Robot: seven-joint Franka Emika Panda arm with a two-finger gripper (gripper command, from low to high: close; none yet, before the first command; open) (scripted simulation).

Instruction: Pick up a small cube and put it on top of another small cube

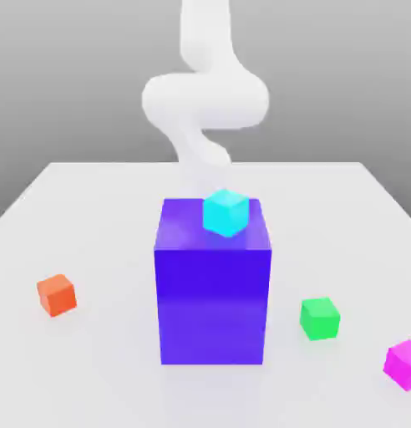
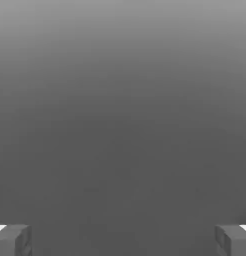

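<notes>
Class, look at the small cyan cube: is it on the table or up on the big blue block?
Up on the block. The cyan cube rests on the top face of the blue block, near its middle, clear of the table.

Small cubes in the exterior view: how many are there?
4. A cyan cube sits on the big blue block; on the table lie an orange cube, a green cube and a magenta cube. The block may hide others.
</notes>
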